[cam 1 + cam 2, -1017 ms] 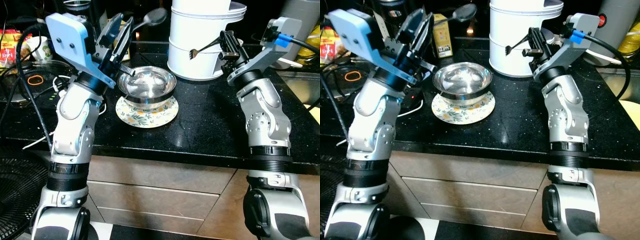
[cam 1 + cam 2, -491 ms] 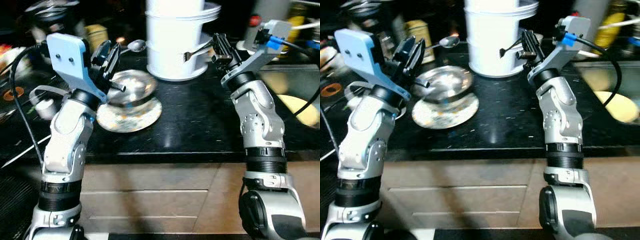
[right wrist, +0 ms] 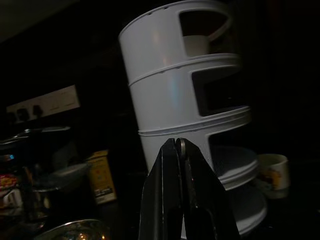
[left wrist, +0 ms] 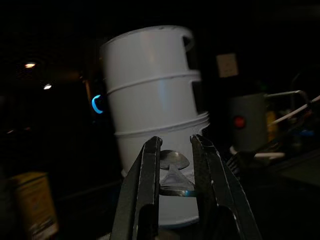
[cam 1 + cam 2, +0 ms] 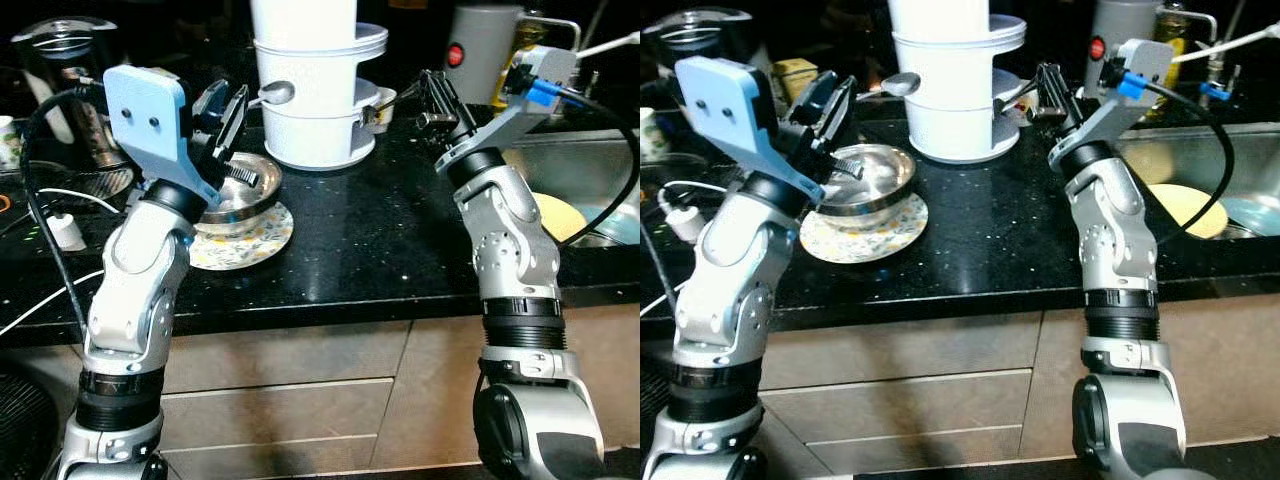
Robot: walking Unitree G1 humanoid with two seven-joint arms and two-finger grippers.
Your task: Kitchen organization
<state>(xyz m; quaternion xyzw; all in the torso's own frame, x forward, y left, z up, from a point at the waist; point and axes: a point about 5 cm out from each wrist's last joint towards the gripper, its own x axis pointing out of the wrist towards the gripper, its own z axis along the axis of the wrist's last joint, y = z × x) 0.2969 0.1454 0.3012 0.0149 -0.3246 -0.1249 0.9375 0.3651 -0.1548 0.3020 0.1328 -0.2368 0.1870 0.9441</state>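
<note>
The black worktop point(image 5: 380, 240) runs across the scene, with a sink point(image 5: 1200, 190) at the robot's right and cables at its left. At the back stands a tall white tiered rack point(image 5: 310, 90), the biggest thing on it. In front of the rack and to its left, a steel bowl point(image 5: 865, 180) sits on a flowered plate point(image 5: 855, 225).

The left gripper point(image 4: 173, 172) is raised above the bowl's far side, its fingers closed on the handle of a spoon point(image 5: 277, 93) whose bowl reaches toward the rack. The right gripper point(image 5: 432, 92) is held up beside the rack's right flank, fingers pressed tight together on the handle of a fork point(image 5: 385, 101), with a small mug point(image 3: 272, 172) near the rack's foot.

The step in hand looks like carrying both utensils to the sink. To do it well, each utensil should probably stay level and go in tip first, one arm at a time, so the arms do not cross in front of the rack.

Open room lies on the bare worktop between bowl and sink. The worktop's front edge is close to the plate, and the rack's lower shelves jut out toward the right gripper.
</note>
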